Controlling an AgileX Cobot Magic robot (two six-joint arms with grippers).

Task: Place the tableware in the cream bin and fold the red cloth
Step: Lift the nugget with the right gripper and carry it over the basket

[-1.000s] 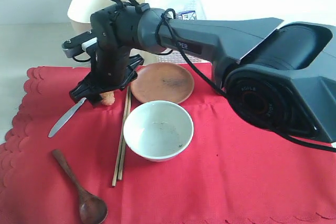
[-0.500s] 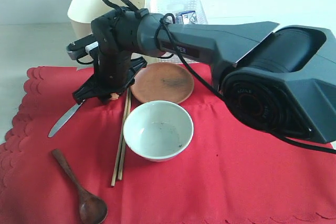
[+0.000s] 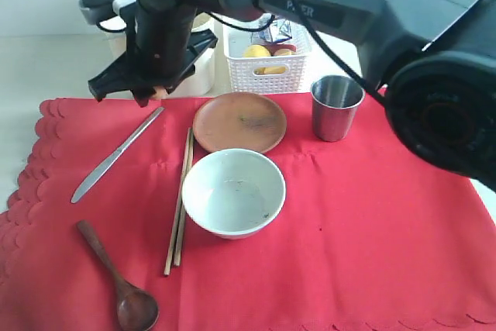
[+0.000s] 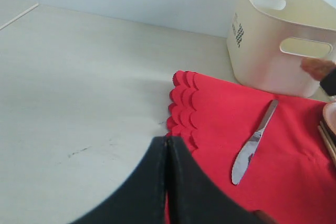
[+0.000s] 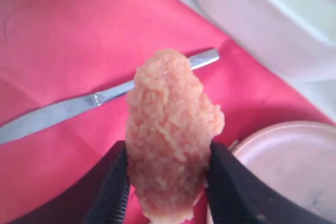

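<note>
- While hanging clear above the red cloth (image 3: 372, 230), grips in the right pincer (image 5: 169, 182) a pinkish-orange, crumbly lump of food (image 5: 170, 124)
- Jaws roughly half apart, one black finger (image 5: 111, 192) pressed against each side of the lump's lower end, the rest of the lump standing out past the tips
- Directly below that pincer, flat on the cloth and untouched: silver knife (image 5: 94, 100)
- Just to one side of it, toward the arm's own body: round brown plate (image 3: 239, 122), also on the cloth
- Close behind it, off the cloth's far edge: cream bin (image 4: 273, 51), mostly hidden by the arm in the exterior view
- Farther off, past the plate: steel cup (image 3: 336, 106) on the cloth and a white lattice basket (image 3: 267, 63) with yellow food inside
- Well away on the near side: wooden chopsticks (image 3: 180, 199) touching the white ceramic bowl (image 3: 233, 191), and farthest of all the dark wooden spoon (image 3: 116, 277)
- Left pincer (image 4: 167, 153) clenched tight on nothing, fingers meeting in one line, poised by the cloth's scalloped edge with bare table (image 4: 79, 87) beside it; knife and bin ahead of it, well apart from its tips
</note>
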